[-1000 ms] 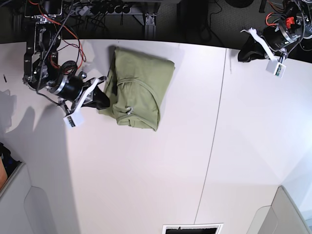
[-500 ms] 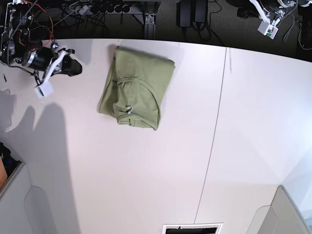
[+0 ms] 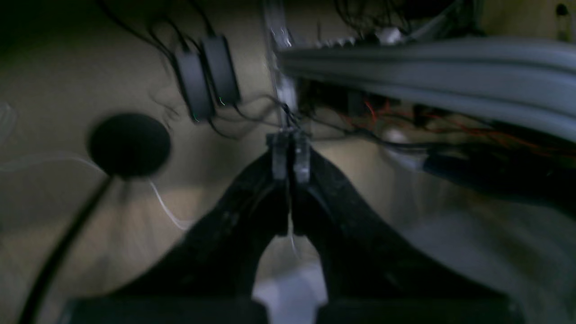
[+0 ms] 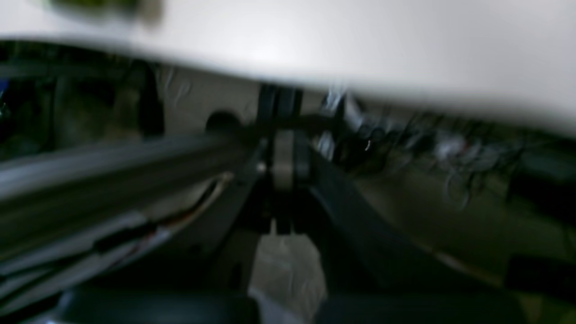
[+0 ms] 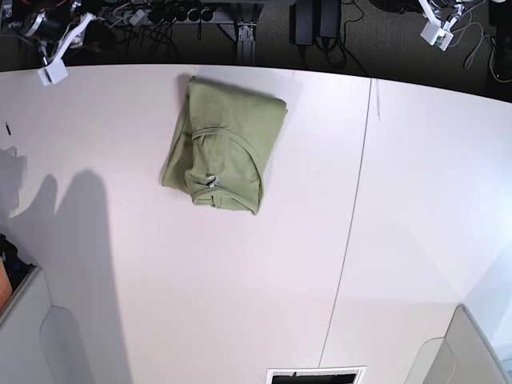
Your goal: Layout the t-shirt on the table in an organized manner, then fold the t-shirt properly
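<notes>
The olive-green t-shirt (image 5: 226,144) lies folded into a compact, slightly tilted rectangle on the white table (image 5: 400,240), near its far edge and left of the middle. Neither gripper touches it. In the base view only the wrist of my right arm (image 5: 54,50) shows at the top left corner, and that of my left arm (image 5: 438,22) at the top right, both beyond the table's far edge. The left gripper (image 3: 290,157) is shut on nothing, over the floor. The right gripper (image 4: 283,157) is shut and empty, below the blurred table edge (image 4: 315,40).
Behind the table's far edge hang cables, power bricks (image 3: 207,81) and a dark frame (image 5: 244,32). A thin seam (image 5: 352,224) runs down the tabletop right of the shirt. A dark slot (image 5: 316,374) sits at the near edge. Grey panels stand at both near corners.
Both arms have drawn back from the table toward the far corners; the right gripper left the shirt's left edge. The folded shirt has not moved.
</notes>
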Motion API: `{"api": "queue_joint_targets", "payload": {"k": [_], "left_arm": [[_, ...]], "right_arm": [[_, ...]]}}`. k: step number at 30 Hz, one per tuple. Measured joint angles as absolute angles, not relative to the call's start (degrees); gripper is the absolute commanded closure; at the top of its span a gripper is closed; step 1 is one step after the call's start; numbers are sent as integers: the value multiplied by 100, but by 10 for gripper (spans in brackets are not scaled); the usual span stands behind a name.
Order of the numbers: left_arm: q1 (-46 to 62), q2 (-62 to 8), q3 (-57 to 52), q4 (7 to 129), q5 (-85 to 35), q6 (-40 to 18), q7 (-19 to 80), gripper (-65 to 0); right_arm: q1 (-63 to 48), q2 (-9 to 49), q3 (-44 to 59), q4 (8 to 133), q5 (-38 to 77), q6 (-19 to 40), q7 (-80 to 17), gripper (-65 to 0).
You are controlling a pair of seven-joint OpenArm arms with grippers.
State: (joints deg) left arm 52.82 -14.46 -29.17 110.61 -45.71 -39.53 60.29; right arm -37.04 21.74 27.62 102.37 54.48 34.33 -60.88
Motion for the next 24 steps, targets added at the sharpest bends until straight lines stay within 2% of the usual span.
{"api": "queue_joint_targets", "payload": {"k": [5, 12, 18, 24], "left_arm": [[5277, -1455, -2016, 10245, -4064, -3964, 6051, 0], [5116, -1461, -556, 8547, -2060, -3955, 4143, 0], [4523, -1461, 290, 7166, -882, -3951, 3498, 0], [3756, -1441, 690, 5996, -287, -3946, 2759, 0]], "right_arm": [[-4204, 2176, 2762, 10232, 5439, 3428, -6073, 0], [-4515, 2189, 2602, 10210, 5398, 3430, -6071, 0], [-4493, 2191, 1918, 10125, 4772, 3430, -5970, 0], [-4475, 2193, 851, 9603, 3413, 3391, -4921, 0]]}}
